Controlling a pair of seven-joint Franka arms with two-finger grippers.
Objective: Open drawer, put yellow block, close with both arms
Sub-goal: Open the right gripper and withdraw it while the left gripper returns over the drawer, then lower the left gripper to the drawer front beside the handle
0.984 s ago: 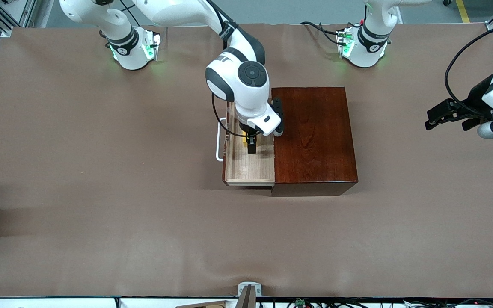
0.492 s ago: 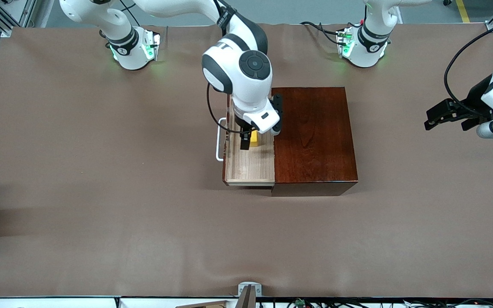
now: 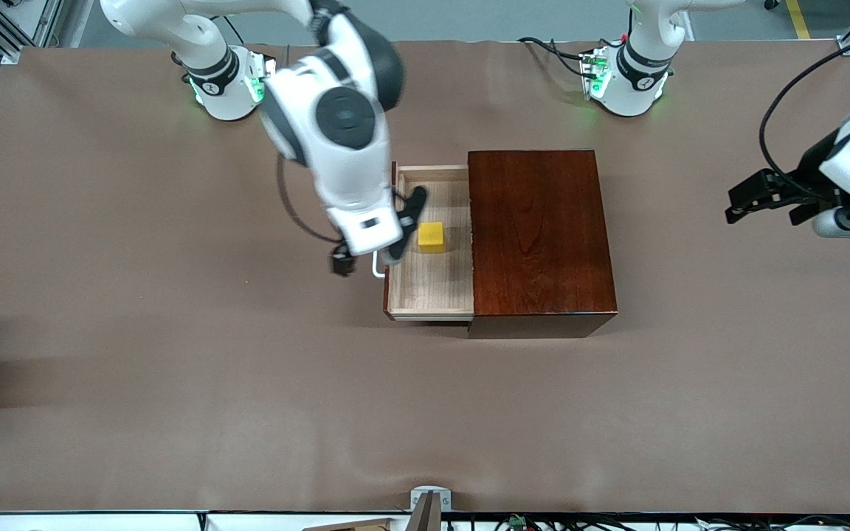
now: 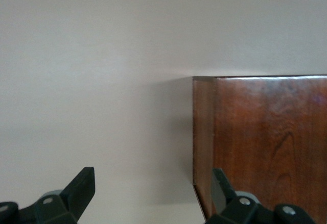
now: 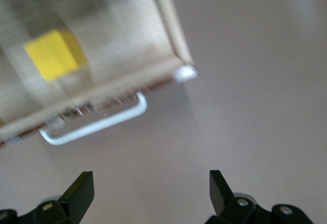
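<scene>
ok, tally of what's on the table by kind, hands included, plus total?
Wooden box: 1
Drawer, pulled open: 1
Yellow block, in the drawer: 1
Hands: 2, both open: right hand over the drawer's white handle, left hand waiting over the table at the left arm's end
Total: 5

right gripper (image 3: 367, 259) spread, left gripper (image 3: 753, 203) spread
</scene>
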